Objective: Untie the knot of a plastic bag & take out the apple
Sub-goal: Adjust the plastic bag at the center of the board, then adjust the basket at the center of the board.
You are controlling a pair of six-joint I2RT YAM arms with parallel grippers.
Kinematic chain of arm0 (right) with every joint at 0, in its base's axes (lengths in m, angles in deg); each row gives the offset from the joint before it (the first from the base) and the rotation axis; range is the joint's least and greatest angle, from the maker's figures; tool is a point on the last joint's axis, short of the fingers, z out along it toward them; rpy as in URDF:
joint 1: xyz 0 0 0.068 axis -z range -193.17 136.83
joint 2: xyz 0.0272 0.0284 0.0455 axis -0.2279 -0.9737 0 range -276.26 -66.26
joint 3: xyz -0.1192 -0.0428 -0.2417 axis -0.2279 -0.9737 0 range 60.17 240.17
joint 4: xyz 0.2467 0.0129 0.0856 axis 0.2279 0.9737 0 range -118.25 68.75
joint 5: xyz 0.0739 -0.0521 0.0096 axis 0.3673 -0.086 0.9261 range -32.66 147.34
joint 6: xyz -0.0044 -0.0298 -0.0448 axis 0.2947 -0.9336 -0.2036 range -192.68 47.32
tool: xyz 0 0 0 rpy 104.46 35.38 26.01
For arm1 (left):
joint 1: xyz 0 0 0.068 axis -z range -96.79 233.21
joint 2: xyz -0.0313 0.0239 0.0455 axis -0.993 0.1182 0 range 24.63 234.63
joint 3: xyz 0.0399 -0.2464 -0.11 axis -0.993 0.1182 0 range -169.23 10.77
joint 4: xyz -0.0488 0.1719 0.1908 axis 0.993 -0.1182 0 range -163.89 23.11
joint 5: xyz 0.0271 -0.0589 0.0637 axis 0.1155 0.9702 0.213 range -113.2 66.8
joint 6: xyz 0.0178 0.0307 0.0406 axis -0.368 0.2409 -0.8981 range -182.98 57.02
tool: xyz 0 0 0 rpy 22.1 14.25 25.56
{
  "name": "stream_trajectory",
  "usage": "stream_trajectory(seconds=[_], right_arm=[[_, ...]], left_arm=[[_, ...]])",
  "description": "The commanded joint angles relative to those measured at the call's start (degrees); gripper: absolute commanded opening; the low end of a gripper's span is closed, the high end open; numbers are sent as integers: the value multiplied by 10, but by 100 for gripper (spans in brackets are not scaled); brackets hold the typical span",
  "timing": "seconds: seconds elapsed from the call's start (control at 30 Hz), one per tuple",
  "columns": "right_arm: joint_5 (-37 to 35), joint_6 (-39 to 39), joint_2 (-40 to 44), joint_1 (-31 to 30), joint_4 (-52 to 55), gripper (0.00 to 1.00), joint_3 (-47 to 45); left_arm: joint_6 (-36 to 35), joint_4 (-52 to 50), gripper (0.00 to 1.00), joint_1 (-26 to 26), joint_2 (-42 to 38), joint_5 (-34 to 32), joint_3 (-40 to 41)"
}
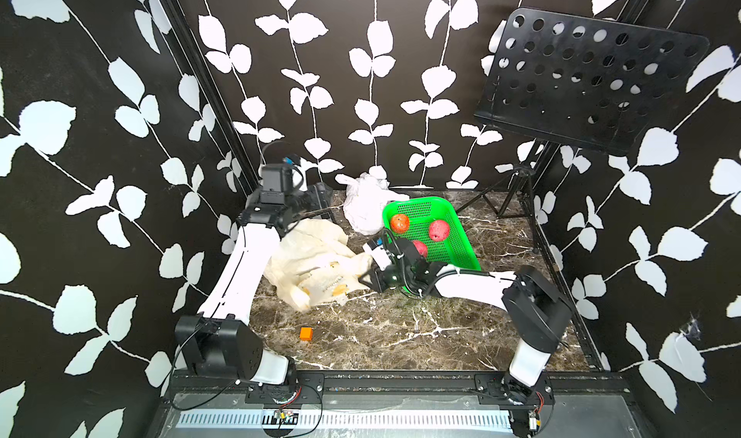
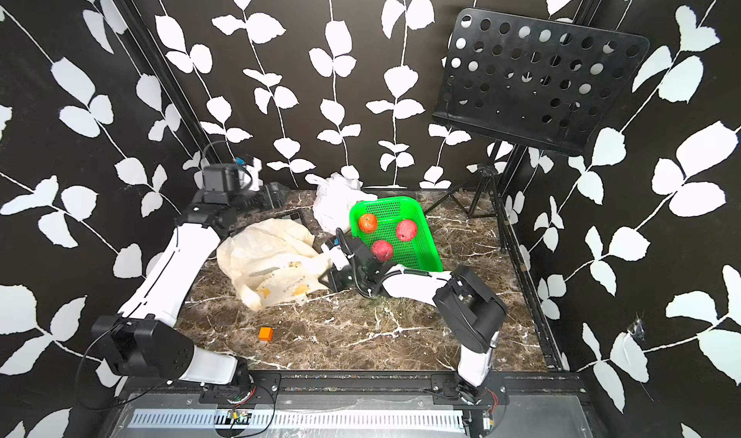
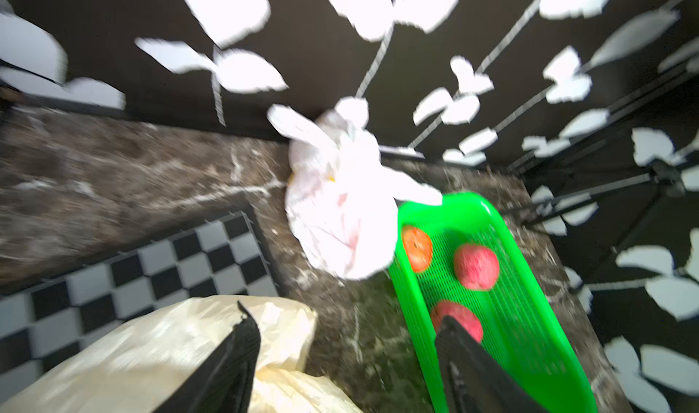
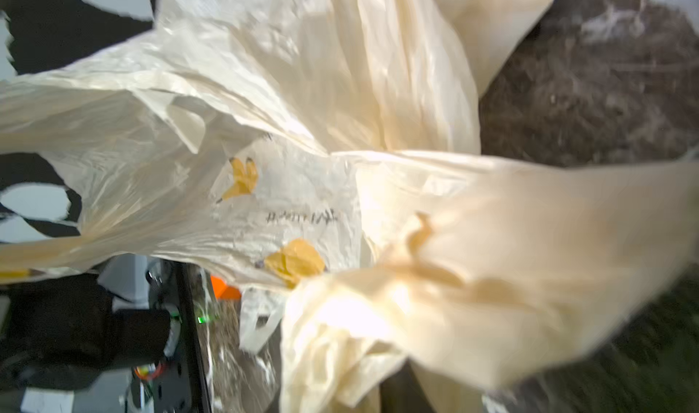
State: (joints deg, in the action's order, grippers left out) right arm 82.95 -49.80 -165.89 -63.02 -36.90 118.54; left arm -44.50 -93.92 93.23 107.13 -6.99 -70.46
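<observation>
- So, progress check: the cream bag (image 1: 316,259) lay flat and slack on the marble table (image 1: 401,335). No round lump showed anywhere in it, so I'd have called it emptied.
- Three apples sat in the green basket (image 1: 425,211): one orange-red (image 1: 399,223), one pinkish (image 1: 439,230), and a third (image 1: 421,248) at the near end, partly hidden by the right arm in a top view.
- The white bag (image 1: 367,205) stood at the back wall, touching the basket's far corner. Its top was knotted, with the ears sticking out. The left wrist view showed a faint pink tint through the plastic. My guess was an apple inside, but I couldn't be sure.
- The left gripper (image 3: 344,314) had its jaws well apart with nothing between them. It hovered over the cream bag's far edge and pointed toward the white bag and basket. That view was pretty blurry, though.
- The right gripper (image 1: 365,280) sat low at the cream bag's edge, just beside the basket's near end. Its wrist view was mostly bag plastic with no fingers showing. Whether it was pinching a fold or loose, I couldn't tell.
- What was left, as I read it: the white bag's knot hadn't been undone, and whatever was inside had to come out — roughly one bag down, one to go.
- Other stuff: an orange cube (image 1: 306,333) sat alone near the front, a checkerboard (image 3: 132,278) peeked out beside the cream bag, and a music stand (image 1: 585,83) stood at the back right. None of it was in the way.
</observation>
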Motion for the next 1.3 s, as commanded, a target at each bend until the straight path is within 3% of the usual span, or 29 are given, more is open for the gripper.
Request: stream_trajectory(seconds=[0.0, 0.1, 0.2, 0.33, 0.43, 0.67, 0.97, 1.27], right_arm=[[-13, -64, 48, 3, 27, 34, -26], [-22, -71, 73, 4, 31, 46, -61], [-44, -91, 126, 8, 50, 60, -78], [-58, -103, 190, 46, 67, 65, -84], [-62, -82, 203, 86, 47, 65, -72], [-251, -82, 91, 99, 103, 60, 39], [-290, -107, -37, 87, 137, 56, 126], [-345, -84, -19, 103, 171, 46, 103]], left_arm=[[16, 21, 72, 24, 4, 22, 65], [34, 61, 71, 31, 6, 24, 130], [28, 63, 71, 31, 9, 28, 147], [-9, 56, 72, 30, 27, -18, 136], [-24, 52, 73, 24, 68, -58, 124], [-1, 145, 74, 9, 107, -60, 108], [17, 223, 78, 27, 113, -64, 56], [-42, 173, 77, 95, 273, -81, -123]])
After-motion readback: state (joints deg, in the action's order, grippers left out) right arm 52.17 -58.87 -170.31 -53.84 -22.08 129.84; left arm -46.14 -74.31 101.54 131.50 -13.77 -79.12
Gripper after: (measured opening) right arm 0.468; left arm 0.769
